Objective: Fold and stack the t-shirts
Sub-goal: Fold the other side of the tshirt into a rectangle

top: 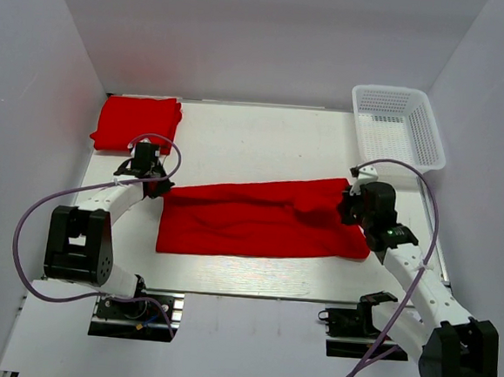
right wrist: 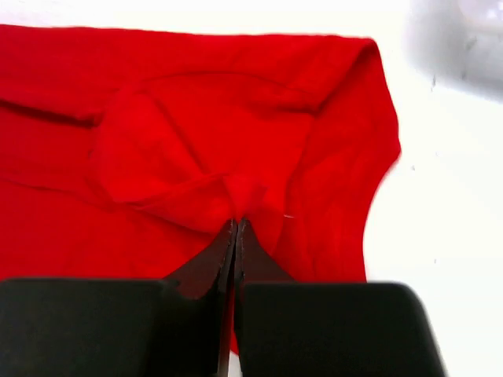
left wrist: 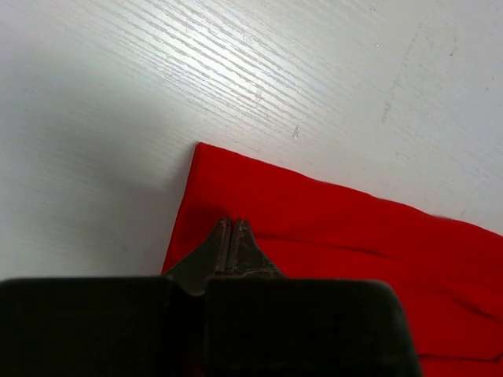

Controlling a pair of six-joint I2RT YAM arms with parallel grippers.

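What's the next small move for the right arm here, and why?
Probably open the right gripper and let go of its end. Its fingers are shut with cloth bunched at the tips, and the t-shirt already lies as a long strip. The left gripper, shut at the opposite edge, could let go too.

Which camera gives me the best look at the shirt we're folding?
Top external: it alone shows the whole shirt, a long folded band. The left wrist view shows just one flat corner of it, and the right wrist view just a bunched, wrinkled end.
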